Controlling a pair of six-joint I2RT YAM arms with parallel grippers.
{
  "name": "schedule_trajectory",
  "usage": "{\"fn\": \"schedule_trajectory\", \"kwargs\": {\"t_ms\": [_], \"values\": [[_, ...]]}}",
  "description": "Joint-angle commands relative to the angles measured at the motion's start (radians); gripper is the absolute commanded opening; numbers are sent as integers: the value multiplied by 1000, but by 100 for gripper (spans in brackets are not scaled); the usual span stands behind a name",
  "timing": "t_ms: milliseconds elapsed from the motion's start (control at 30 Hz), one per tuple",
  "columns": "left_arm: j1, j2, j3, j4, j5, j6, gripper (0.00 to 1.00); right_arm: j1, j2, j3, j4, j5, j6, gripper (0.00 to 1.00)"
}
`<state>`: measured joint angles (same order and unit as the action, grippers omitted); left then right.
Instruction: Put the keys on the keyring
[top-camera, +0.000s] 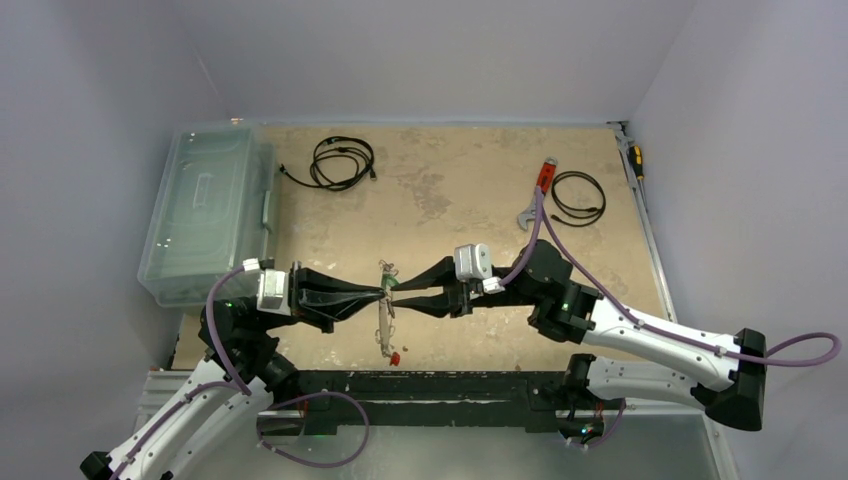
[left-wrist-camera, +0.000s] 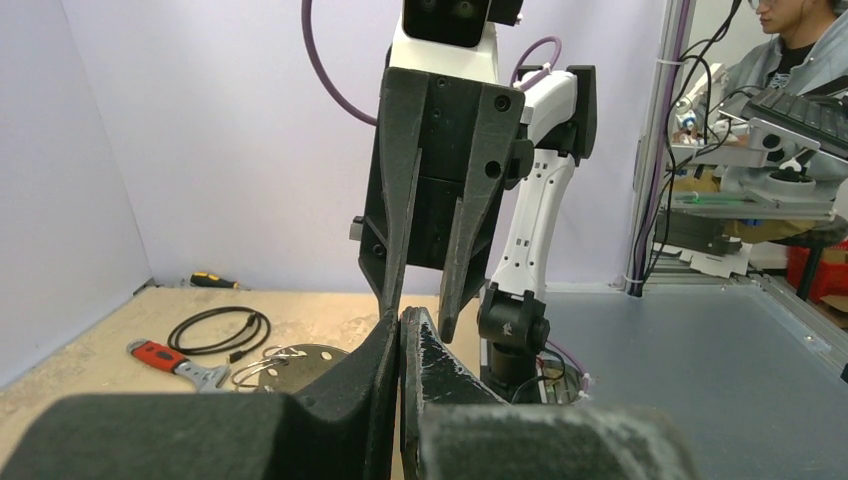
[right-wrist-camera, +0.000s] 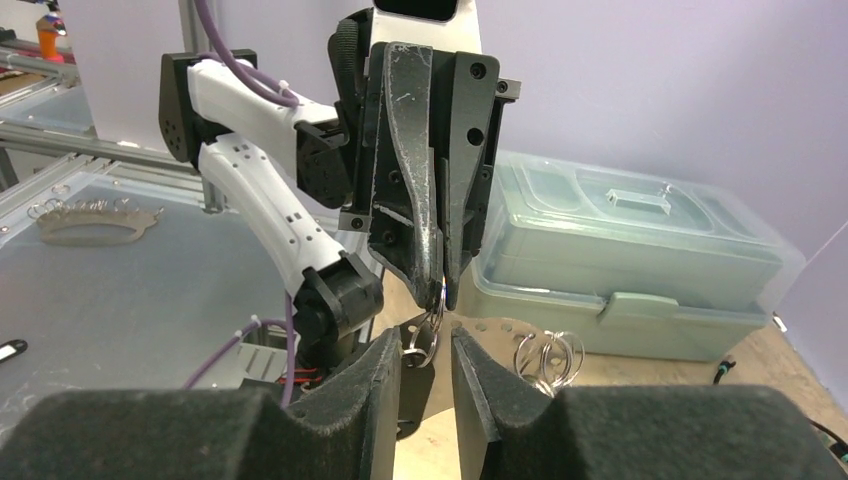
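A: Top view: the left gripper (top-camera: 385, 293) and right gripper (top-camera: 397, 290) are meeting tip to tip. The keyring (top-camera: 386, 320) is showing edge-on as a thin grey line, crossing at their tips and running out to both sides.

B: The right wrist view is giving more. The left gripper's fingers (right-wrist-camera: 415, 200) are pressing together on a thin wire loop of the keyring. That loop is hanging just under their tips, in the gap between the right gripper's own pads.

A: So the right one is standing narrowly open, gripping nothing?

B: Looking that way. The pads are apart, with no contact I can make out.

A: The left wrist view is showing its own jaws closed, with the pinch itself hidden. A flat grey part with small holes and wire loops is showing just left of the tips.

B: As for the keys (top-camera: 395, 357), only the top view is showing colour — a red tag is sitting at the keyring's end, off from the tips toward the arm bases, and a green speck is sitting right at the tips.
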<state>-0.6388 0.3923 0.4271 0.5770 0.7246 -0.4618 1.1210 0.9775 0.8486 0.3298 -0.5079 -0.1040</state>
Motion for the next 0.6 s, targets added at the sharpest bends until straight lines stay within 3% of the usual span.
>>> {"fn": "schedule_trajectory", "kwargs": {"t_ms": [0,567], "values": [[9,-10,2,66,-16,-16,0,3,9,21,53,3,6,27],[16,-12,-1,70,-20,-19,0,3,52,34,92,-18,20,23]]}}
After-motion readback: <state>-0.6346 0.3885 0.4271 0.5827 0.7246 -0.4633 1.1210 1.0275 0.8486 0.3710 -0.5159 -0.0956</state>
